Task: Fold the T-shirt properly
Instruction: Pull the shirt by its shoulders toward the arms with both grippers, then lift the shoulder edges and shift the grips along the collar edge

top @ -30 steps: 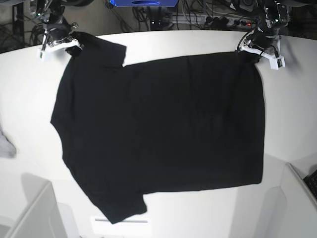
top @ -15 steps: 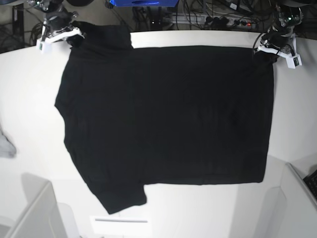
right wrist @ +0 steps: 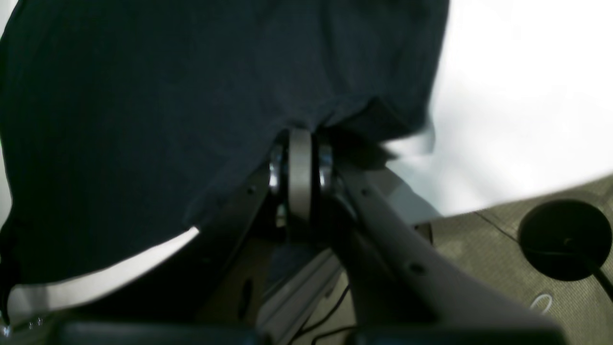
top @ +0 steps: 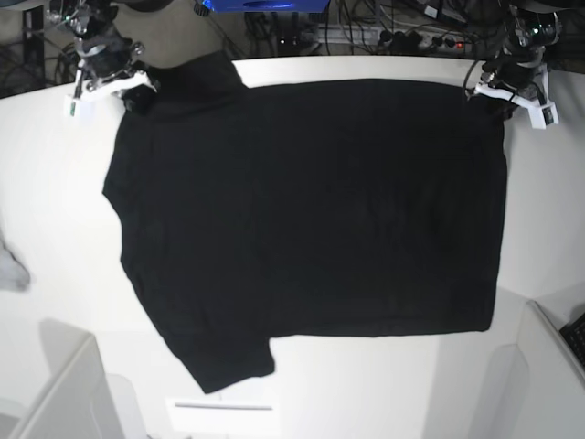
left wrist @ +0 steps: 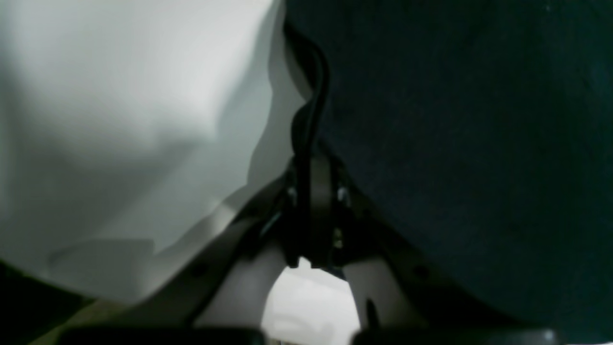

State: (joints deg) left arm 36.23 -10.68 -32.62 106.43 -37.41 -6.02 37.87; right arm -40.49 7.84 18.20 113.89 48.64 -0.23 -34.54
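Observation:
The black T-shirt (top: 311, 210) is spread out, its far edge held up off the white table (top: 55, 183) and its near part lying on it, plain side up, with one sleeve at the far left and the other at the near left. My right gripper (top: 135, 93) is shut on the far left corner by that sleeve. The right wrist view shows this same gripper (right wrist: 299, 139) pinching a gathered fold of the T-shirt (right wrist: 167, 96). My left gripper (top: 489, 96) is shut on the far right corner. Seen from the left wrist, that gripper (left wrist: 309, 163) clamps the hem of the T-shirt (left wrist: 479, 143).
A small grey cloth scrap (top: 11, 270) lies at the table's left edge. White bins stand at the near left (top: 64, 393) and near right (top: 548, 366). Cables and a power strip (top: 402, 38) run behind the far edge.
Both grippers have drawn the shirt's far edge back toward the far side of the table. The cloth has slid with them and is more stretched.

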